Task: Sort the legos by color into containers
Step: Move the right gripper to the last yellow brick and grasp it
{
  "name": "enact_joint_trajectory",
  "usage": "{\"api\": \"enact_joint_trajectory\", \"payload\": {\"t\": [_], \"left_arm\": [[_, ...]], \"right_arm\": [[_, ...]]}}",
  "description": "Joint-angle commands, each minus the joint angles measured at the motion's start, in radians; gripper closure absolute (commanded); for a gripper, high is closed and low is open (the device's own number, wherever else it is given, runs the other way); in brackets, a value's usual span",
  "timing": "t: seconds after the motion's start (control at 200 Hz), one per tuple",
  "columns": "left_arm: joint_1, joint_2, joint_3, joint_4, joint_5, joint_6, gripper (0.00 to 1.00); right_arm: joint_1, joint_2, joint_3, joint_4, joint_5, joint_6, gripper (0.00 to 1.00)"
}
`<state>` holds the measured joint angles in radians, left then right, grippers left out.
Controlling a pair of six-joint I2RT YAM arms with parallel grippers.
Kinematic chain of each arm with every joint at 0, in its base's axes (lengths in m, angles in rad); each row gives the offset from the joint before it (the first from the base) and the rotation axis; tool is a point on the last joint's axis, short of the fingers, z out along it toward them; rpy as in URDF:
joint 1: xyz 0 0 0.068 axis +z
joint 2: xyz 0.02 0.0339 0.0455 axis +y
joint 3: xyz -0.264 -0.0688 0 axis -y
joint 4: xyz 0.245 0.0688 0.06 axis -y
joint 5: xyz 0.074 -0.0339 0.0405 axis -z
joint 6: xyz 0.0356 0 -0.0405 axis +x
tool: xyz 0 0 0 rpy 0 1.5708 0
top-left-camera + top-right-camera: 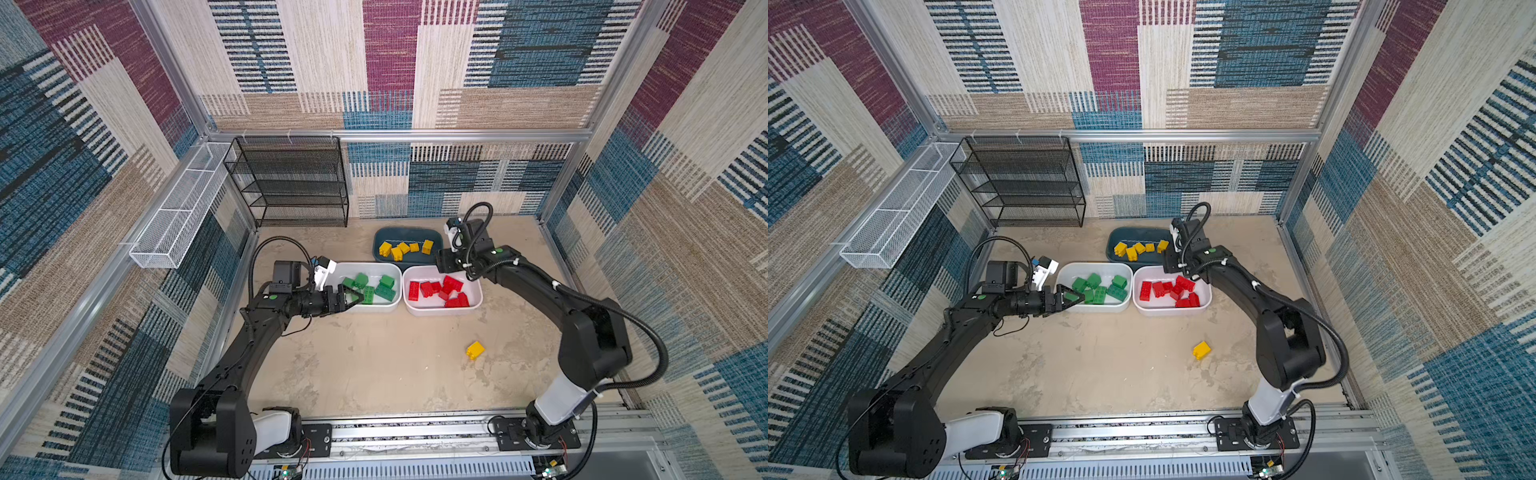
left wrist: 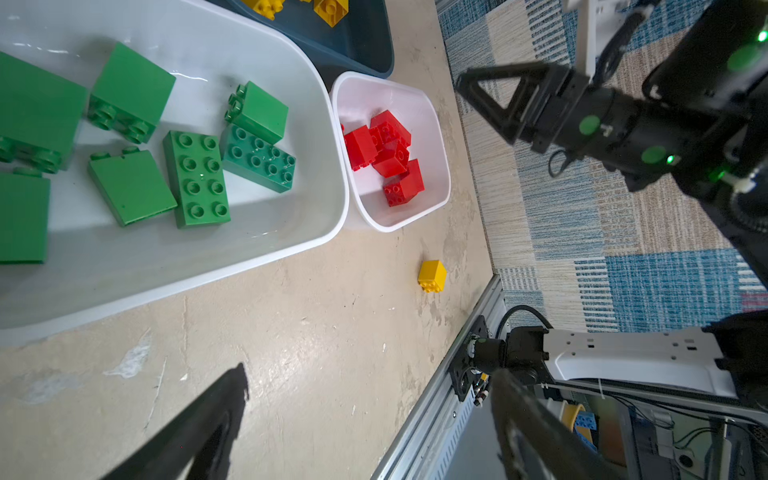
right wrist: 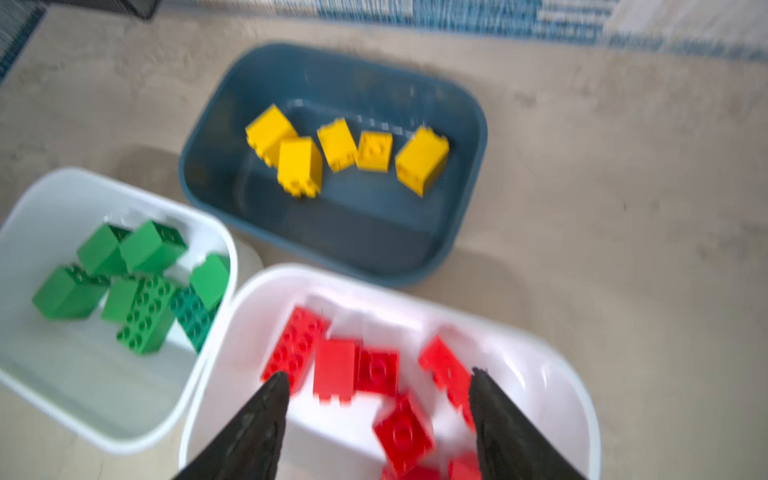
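Observation:
Green legos (image 1: 370,286) lie in the left white container (image 1: 374,308). Red legos (image 1: 440,291) fill the right white container (image 1: 440,311), and yellow legos (image 1: 405,248) sit in the teal container (image 1: 386,237) behind them. One yellow lego (image 1: 475,350) (image 2: 432,275) lies loose on the floor, nearer the front right. My right gripper (image 3: 378,374) hangs open over the red container with nothing held; a blurred red lego (image 3: 403,432) shows below its jaws. My left gripper (image 1: 353,297) (image 2: 370,374) stands open and empty at the green container's near left corner.
A black mesh rack (image 1: 291,183) stands at the back left, and a white wire basket (image 1: 178,212) hangs on the left wall. A metal rail (image 1: 415,432) runs along the front edge. The patterned walls close in on three sides.

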<state>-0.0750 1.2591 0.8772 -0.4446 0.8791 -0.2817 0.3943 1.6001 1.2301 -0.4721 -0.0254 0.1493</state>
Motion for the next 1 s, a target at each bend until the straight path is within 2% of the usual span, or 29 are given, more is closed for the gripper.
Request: {"api": "enact_joint_trajectory", "payload": {"t": [0.0, 0.135, 0.235, 0.386, 0.526, 0.606, 0.746, 0.856, 0.992], "left_arm": [[-0.008, 0.007, -0.014, 0.053, 0.036, -0.017, 0.07], [-0.024, 0.019, -0.034, 0.087, 0.041, -0.033, 0.07], [-0.037, 0.028, -0.036, 0.096, 0.04, -0.036, 0.07], [-0.05, 0.037, -0.032, 0.104, 0.04, -0.042, 0.07], [-0.062, 0.033, -0.033, 0.108, 0.03, -0.046, 0.07], [-0.065, 0.03, -0.039, 0.109, 0.022, -0.045, 0.07], [-0.066, 0.032, -0.047, 0.109, 0.018, -0.044, 0.08], [-0.068, 0.03, -0.049, 0.109, 0.014, -0.042, 0.08], [-0.068, 0.033, -0.046, 0.107, 0.015, -0.04, 0.07]], "right_arm": [[0.003, -0.122, -0.152, -0.042, -0.004, 0.103, 0.24], [0.015, -0.305, -0.342, -0.098, 0.002, 0.236, 0.22], [0.03, -0.42, -0.436, -0.135, 0.005, 0.314, 0.11], [0.037, -0.515, -0.542, -0.165, -0.009, 0.464, 0.1], [0.063, -0.545, -0.565, -0.218, 0.015, 0.641, 0.11], [0.087, -0.556, -0.576, -0.251, 0.034, 0.786, 0.15], [0.174, -0.544, -0.571, -0.317, 0.081, 1.002, 0.18], [0.226, -0.522, -0.586, -0.319, 0.1, 1.098, 0.2], [0.229, -0.485, -0.616, -0.274, 0.117, 1.134, 0.24]]}}
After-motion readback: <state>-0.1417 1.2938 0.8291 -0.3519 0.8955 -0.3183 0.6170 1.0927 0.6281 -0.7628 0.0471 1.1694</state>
